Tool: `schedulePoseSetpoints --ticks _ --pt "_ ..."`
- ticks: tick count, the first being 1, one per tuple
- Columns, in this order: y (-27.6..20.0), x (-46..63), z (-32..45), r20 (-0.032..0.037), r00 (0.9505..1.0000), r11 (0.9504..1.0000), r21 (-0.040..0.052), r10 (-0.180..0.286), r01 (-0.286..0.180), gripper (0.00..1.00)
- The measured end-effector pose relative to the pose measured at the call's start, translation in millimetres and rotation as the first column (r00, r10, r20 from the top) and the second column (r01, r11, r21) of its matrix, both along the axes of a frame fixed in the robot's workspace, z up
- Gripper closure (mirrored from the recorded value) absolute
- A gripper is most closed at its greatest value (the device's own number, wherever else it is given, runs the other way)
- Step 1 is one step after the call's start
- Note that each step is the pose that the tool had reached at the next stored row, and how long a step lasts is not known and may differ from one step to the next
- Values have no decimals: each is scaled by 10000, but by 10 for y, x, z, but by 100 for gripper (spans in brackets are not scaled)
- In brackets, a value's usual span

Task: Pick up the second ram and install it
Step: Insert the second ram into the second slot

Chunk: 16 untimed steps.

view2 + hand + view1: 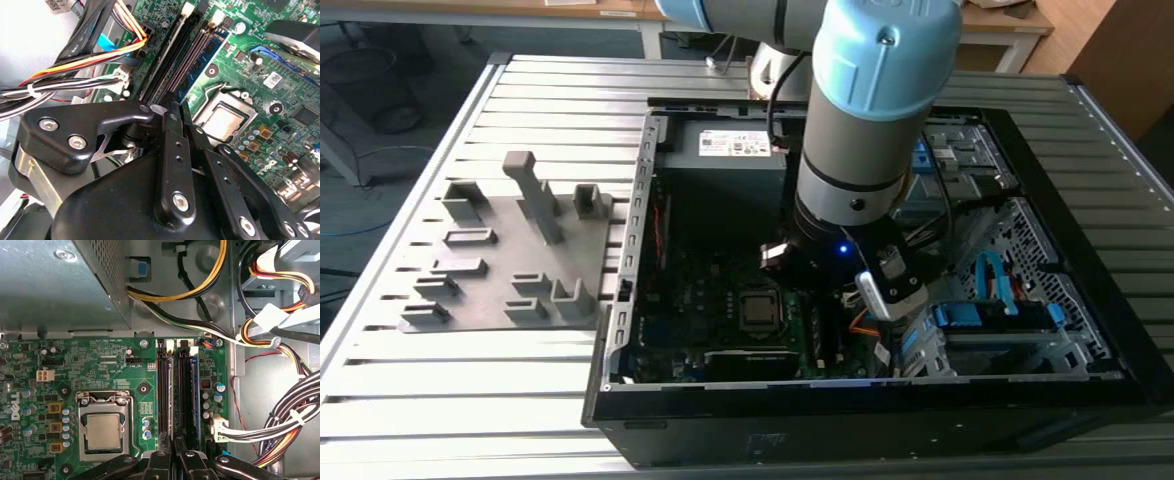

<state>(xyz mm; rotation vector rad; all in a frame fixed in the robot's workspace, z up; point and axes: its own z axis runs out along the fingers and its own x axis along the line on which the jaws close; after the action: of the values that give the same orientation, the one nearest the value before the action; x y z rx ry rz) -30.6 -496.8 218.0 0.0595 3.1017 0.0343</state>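
My gripper point(173, 452) hangs low inside the open computer case point(627, 300), right over the memory slots of the green motherboard point(100, 365). Its black fingers point(172, 150) stand close together on the near end of a thin pale strip, the second ram point(170, 390) seen edge-on. The ram point(169, 54) stands upright along a black slot, and I cannot tell how deep it sits. Another blue-green memory stick point(196, 390) stands in a slot beside it. In the exterior view the arm's wrist point(847, 230) covers only the far part of the slots.
The processor socket point(102, 432) lies beside the slots. Bundles of coloured cables point(280, 425) run close by on the other side, and a metal power-supply box point(60, 285) stands beyond. A grey fixture plate with blocks point(507, 260) lies outside the case at the exterior view's left.
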Motion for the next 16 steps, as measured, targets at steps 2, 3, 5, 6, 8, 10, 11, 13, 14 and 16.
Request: schedulePoseSetpoints --ticks 2,3,5,6,8,10,11,13,14,16 --pt "9 -1 -5 1 10000 10000 -29 -1 1 86" --pt "17 -1 -7 1 10000 10000 -53 -2 2 86" --pt "35 0 -11 1 10000 10000 -98 0 0 86" --pt "41 0 -12 0 10000 9999 -113 0 0 86" --pt "51 0 -16 1 10000 9999 -145 0 0 86" --pt "61 0 -23 1 10000 9998 -192 0 0 86" --pt "67 0 -26 1 10000 9998 -220 0 0 86" --pt "78 0 -32 0 10000 9997 -251 0 0 86" --pt "83 -1 -33 0 10000 9997 -255 0 0 86" --pt "93 -3 -37 1 10000 9997 -254 9 -9 86"
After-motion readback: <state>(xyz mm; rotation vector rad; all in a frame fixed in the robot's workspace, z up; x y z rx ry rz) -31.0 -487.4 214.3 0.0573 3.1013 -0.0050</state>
